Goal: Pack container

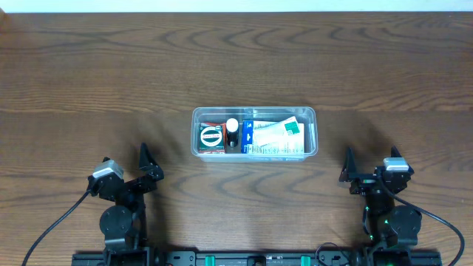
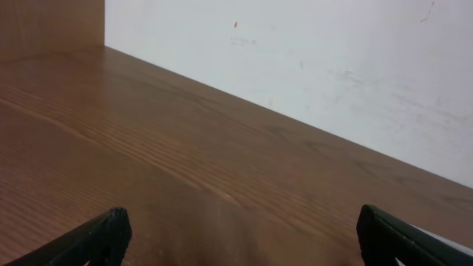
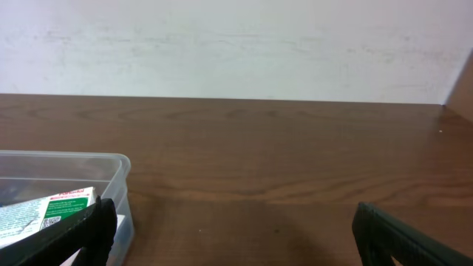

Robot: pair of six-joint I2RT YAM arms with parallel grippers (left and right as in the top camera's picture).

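Note:
The clear plastic container (image 1: 255, 110) sits in the middle of the wooden table. Inside it lie a red and green item with a round label (image 1: 211, 137), a small white-capped bottle (image 1: 232, 125) and a blue, white and green packet (image 1: 275, 137). My left gripper (image 1: 126, 164) rests open near the front edge, left of and below the container, with only bare wood between its fingers (image 2: 240, 229). My right gripper (image 1: 371, 164) rests open at the front right. In the right wrist view the container's corner (image 3: 118, 166) and the packet (image 3: 52, 207) show beside its left finger (image 3: 89, 229).
Bare wooden table (image 1: 236, 59) stretches all round the container. A white wall (image 3: 236, 44) stands behind the table's far edge. Black cables (image 1: 52, 222) run from both grippers towards the front edge.

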